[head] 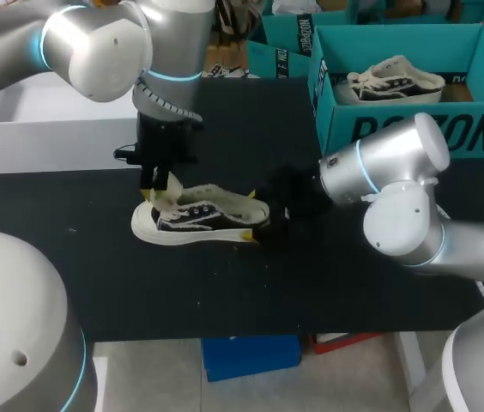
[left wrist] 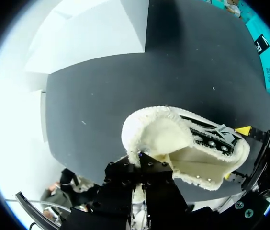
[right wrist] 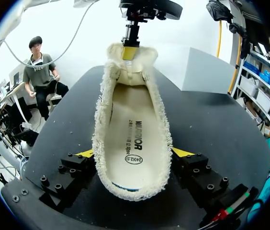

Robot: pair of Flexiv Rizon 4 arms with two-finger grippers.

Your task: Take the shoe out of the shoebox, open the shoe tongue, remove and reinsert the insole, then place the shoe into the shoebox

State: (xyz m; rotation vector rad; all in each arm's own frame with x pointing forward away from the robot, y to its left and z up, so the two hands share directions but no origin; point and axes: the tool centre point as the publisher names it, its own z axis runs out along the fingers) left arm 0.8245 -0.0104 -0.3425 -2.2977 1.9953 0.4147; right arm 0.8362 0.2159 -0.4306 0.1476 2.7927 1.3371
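One black fleece-lined canvas shoe (head: 199,219), white-soled, stands mid black table (head: 96,275), tongue (head: 163,196) pinched by left gripper (head: 160,184), heel (right wrist: 132,184) clamped by right gripper (right wrist: 133,153); teal cardboard shoebox (head: 396,129) far right.

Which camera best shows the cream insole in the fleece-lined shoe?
Right wrist view: it looks straight into the fleece-lined shoe, showing the cream printed insole almost whole. The left wrist view shows only a strip behind the raised tongue; the head view sees the shoe from above and to the side, insole mostly hidden.
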